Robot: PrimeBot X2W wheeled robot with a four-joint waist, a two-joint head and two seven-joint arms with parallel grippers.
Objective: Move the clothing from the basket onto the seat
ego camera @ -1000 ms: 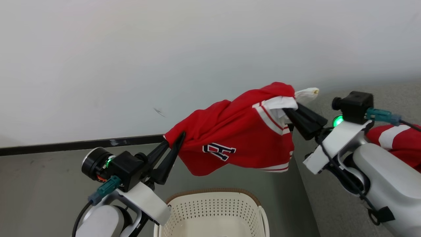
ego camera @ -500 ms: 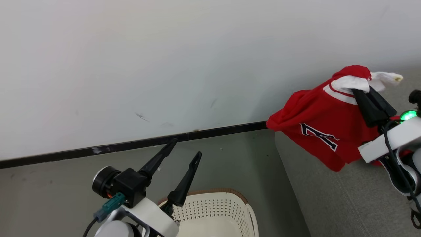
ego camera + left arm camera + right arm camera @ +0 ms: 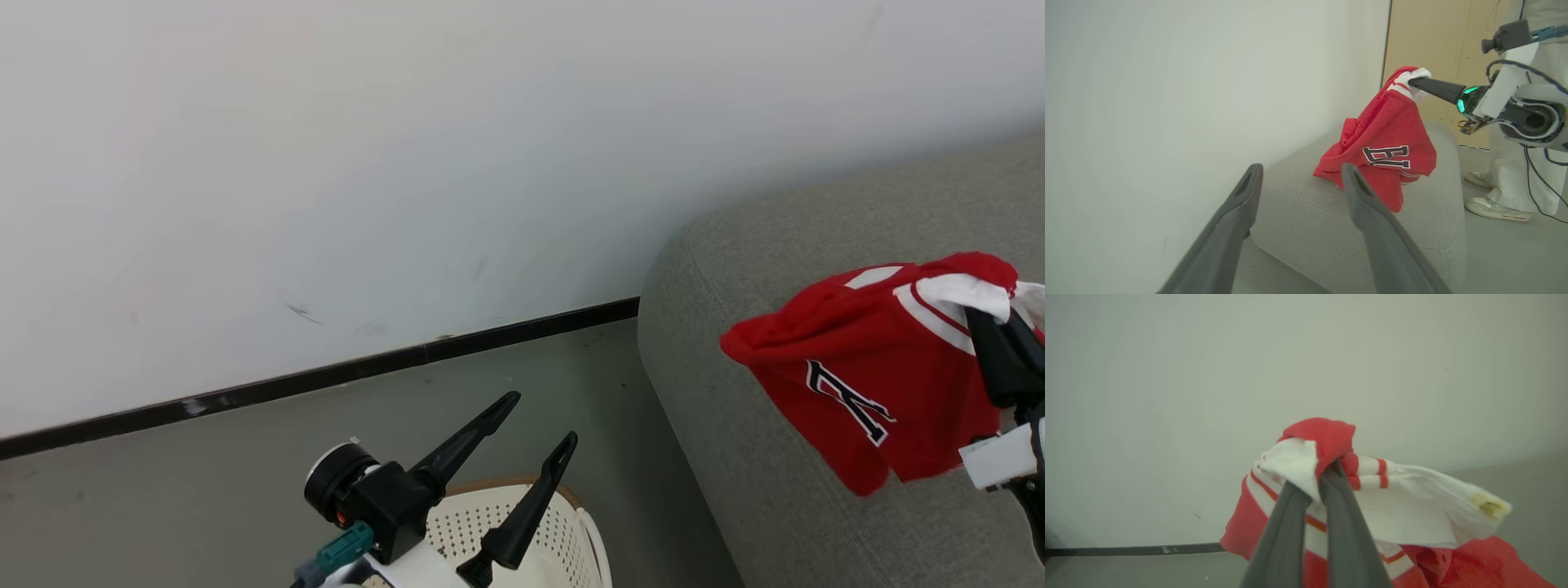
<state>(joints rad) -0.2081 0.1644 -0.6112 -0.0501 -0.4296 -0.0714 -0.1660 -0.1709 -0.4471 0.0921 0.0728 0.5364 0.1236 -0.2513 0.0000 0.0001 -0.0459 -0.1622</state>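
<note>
I have the soft bright red fabric garment, with white panels, thin stripes and a dark navy letter mark, hanging from my right gripper. It hangs over the large grey upholstered sofa seat, near the rounded end next to the wall. I cannot tell if its lowest hem touches the cushion.

The two dark fingers are pressed together on a bunched part of the white and red striped edge. A loose white flap sticks out beside them in the right wrist view. I judge the cloth to be light, limp and not fragile. It will fold wherever it is not held, so a pinch on a thick bunched hem like this one is a secure hold.

In the left wrist view the right arm reaches out with its fingers nearly level, and the cloth drapes down from the tips. My left gripper is spread wide and holds nothing. It stands above the oval cream-white perforated plastic basket, well apart from the garment.
</note>
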